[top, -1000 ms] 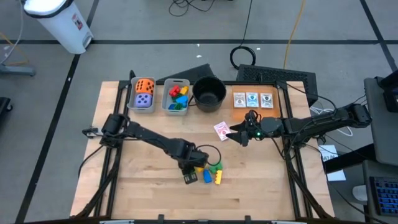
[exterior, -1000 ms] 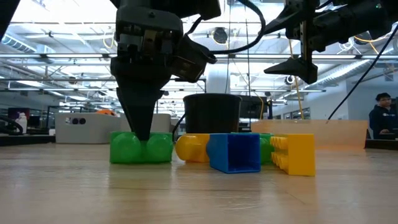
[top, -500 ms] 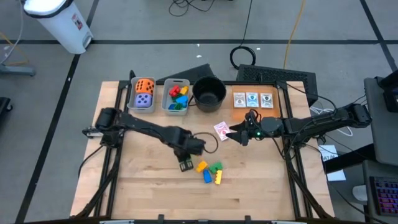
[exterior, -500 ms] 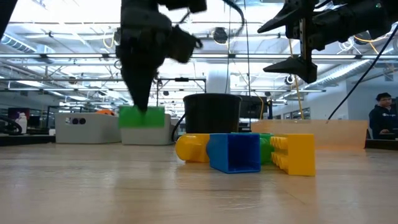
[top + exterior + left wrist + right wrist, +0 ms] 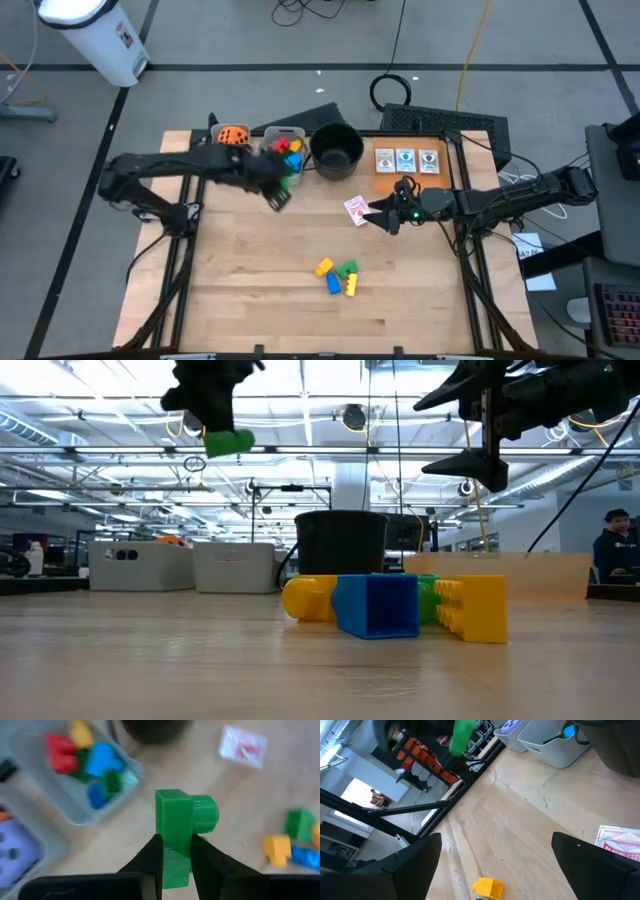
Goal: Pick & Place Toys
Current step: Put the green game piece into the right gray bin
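My left gripper point(image 5: 277, 197) hangs high over the table just in front of the grey bins, shut on a green block point(image 5: 181, 822), which also shows in the low view point(image 5: 228, 442). A small heap of yellow, blue and green blocks point(image 5: 337, 276) lies on the wood near the table's middle front. One bin point(image 5: 284, 157) holds more coloured blocks; the other point(image 5: 231, 146), with an orange die, is partly hidden by my left arm. My right gripper point(image 5: 386, 216) stands open beside a red-backed card point(image 5: 356, 209), nothing between its fingers. My left gripper pinches the green block between its two fingers point(image 5: 152, 856), one on each flat side of the block's near part point(image 5: 175, 851). The fingers slant down from above. The block is lifted well clear of the table, its round stud end point(image 5: 206, 815) sticking out past the fingers.
A round black pot point(image 5: 336, 150) stands right of the bins. Three picture cards point(image 5: 405, 160) lie in a row at the back right. Bare wood stretches across the table's front and left. A person point(image 5: 612, 550) sits in the room beyond.
My left gripper has risen from the heap of blocks and swung toward the table's far left, toward the bins, rolling as it went. The green block, on the table a second ago, has come up with it and now hangs high and clear.
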### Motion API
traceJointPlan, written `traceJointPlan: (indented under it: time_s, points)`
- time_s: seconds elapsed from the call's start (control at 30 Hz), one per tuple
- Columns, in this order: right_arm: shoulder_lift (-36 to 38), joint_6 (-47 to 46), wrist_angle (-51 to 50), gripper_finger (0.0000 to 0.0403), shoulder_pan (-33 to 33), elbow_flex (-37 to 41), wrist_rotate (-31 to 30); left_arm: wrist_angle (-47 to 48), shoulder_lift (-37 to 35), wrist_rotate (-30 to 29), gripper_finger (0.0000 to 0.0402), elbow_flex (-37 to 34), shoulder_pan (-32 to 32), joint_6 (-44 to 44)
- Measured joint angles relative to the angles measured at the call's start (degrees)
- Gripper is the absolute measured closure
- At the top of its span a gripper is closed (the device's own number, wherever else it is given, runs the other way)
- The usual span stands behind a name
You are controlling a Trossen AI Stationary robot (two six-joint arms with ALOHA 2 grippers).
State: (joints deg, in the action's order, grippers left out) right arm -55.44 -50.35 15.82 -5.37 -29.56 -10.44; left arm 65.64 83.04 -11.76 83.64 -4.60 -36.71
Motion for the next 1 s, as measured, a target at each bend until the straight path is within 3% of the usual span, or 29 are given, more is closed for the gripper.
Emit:
traceJointPlan:
  time_s: [0.17,0.37,0.67,1.0]
  points:
    - [0.00,0.04,0.28,0.0028,0.00,0.00,0.00,0.75,-3.16,-0.75,0.0324,0.04,-6.68,0.04]
    - [0.00,0.04,0.41,0.0028,0.00,0.00,-0.01,0.98,-1.43,-0.79,0.0332,0.04,-13.38,3.86]
    - [0.00,0.04,0.38,0.0028,0.00,0.00,0.00,-0.50,6.12,4.40,0.0327,0.00,-23.26,11.11]
    - [0.00,0.04,0.17,0.0028,0.00,0.00,-0.01,-4.85,17.44,9.68,0.0324,0.00,-28.76,13.55]
